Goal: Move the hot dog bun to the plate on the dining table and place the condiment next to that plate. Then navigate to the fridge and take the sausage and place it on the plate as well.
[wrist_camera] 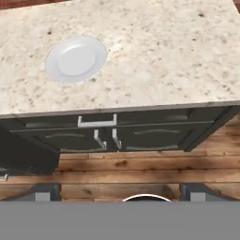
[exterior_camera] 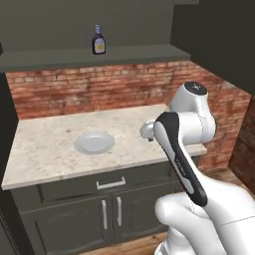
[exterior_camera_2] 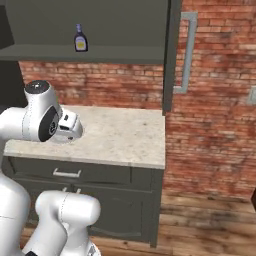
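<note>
Speckled counter point(exterior_camera: 50, 144), white plate point(exterior_camera: 94, 143) holding nothing, condiment bottle point(exterior_camera: 98, 40) on shelf point(exterior_camera: 60, 56), fingers point(wrist_camera: 47, 191) spread wide, gripping nothing

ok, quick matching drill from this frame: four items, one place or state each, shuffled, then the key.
Items:
1. plate
2. condiment bottle
3. drawer handle
4. pincer

Place or state:
A. on the dark shelf above the brick wall
B. open, holding nothing
C. empty, on the stone counter
D. on the cabinet front just under the counter edge

Pairs: 1-C, 2-A, 3-D, 4-B
</note>
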Robot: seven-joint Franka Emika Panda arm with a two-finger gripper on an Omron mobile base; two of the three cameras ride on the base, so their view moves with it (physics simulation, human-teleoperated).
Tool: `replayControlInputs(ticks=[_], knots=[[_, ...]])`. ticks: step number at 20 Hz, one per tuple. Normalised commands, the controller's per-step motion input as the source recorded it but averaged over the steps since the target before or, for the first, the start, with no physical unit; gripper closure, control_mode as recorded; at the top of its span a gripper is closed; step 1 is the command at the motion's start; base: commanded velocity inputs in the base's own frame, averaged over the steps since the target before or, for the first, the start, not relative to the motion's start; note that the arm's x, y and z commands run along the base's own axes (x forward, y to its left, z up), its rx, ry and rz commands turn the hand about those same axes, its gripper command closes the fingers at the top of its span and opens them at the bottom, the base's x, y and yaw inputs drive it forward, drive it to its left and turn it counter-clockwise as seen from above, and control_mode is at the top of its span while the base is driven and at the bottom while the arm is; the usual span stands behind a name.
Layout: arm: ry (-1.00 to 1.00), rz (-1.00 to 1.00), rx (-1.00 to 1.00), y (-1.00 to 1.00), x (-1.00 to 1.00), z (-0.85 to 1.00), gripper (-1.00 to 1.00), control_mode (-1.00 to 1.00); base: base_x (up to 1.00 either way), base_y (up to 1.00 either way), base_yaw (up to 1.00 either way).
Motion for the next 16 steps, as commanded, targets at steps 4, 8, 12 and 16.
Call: replayControlInputs(ticks=[4, 8, 12, 16], knots=[[0.00, 0.00, 0.00, 0.00, 0.00, 0.00, -1.00, 1.00, 1.00, 0.00, 0.00], [0.00, 0.00, 0.00, 0.00, 0.00, 0.00, -1.00, 1.00, 0.99, 0.02, 0.00], [0.00, 0.00, 0.00, 0.00, 0.00, 0.00, -1.00, 1.00, 0.31, 0.01, 0.00], [-0.32, 0.00, 0.00, 0.00, -0.77, 0.55, -1.00, -1.00, 0.00, 0.00, 0.00]])
